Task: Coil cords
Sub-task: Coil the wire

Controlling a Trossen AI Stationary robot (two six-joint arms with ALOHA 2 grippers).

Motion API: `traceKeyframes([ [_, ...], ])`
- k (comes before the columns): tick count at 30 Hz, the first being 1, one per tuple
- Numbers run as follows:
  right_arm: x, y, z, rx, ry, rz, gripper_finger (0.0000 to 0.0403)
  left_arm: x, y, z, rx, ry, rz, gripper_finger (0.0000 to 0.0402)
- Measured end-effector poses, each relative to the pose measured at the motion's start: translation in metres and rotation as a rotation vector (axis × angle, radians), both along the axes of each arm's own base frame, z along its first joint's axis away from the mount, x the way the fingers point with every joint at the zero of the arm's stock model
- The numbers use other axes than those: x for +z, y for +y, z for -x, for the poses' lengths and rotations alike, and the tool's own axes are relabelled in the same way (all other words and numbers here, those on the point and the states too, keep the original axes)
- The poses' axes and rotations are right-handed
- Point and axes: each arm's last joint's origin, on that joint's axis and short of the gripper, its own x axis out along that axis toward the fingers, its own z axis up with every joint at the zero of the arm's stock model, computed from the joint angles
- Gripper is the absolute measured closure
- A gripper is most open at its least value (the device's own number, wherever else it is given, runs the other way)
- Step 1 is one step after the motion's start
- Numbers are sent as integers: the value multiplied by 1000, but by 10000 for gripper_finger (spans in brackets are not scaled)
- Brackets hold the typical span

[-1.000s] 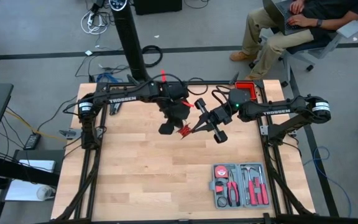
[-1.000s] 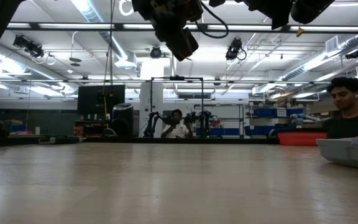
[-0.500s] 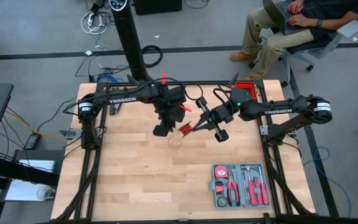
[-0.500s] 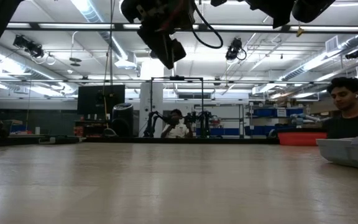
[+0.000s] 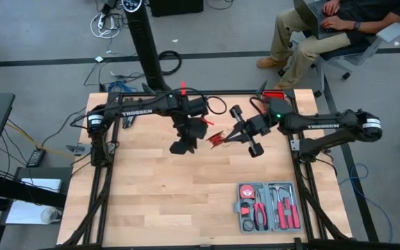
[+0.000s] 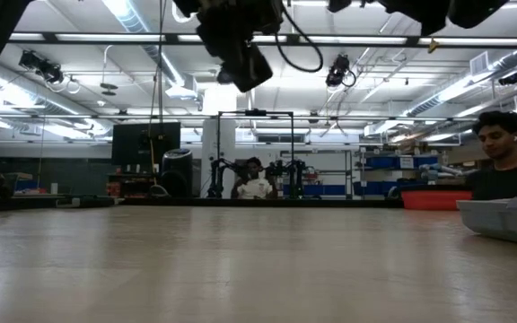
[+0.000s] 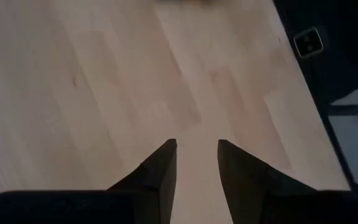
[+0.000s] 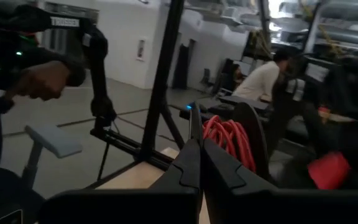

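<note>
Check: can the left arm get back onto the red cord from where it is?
Probably yes: the left gripper hangs open beside the red cord, which the right gripper holds above the table; nothing sits between them.

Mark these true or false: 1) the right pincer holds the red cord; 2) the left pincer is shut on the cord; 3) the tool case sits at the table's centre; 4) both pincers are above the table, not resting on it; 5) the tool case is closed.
1) True: the right pincer is shut on the red cord, whose loops show past its fingers in the right wrist view.
2) False: the left pincer is open with nothing between its fingers.
3) False: the tool case lies near the table's right front corner.
4) True: the low view shows both overhead.
5) False: it lies open, tools showing.
</note>
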Motion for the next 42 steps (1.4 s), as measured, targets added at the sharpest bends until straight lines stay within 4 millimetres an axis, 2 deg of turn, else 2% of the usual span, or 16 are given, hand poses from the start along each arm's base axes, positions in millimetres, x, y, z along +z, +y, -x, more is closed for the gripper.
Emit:
traceKeyframes([
  [8,-23,5,42,-108,6,-48,403,1,-4,-23,-25,-244,-47,280],
  [16,-39,8,75,-214,-15,-99,403,-32,1,-42,4,-473,-90,280],
  [23,-59,3,84,-294,60,-140,403,-65,6,-48,113,-700,-143,280],
  [28,-66,-1,88,-335,108,-162,403,-78,8,-45,223,-829,-187,280],
  [36,-75,-6,90,-383,195,-122,402,-75,12,-34,376,-986,-316,280],
  [42,-76,-7,91,-408,202,-96,402,-73,12,-30,410,-1020,-301,280],
])
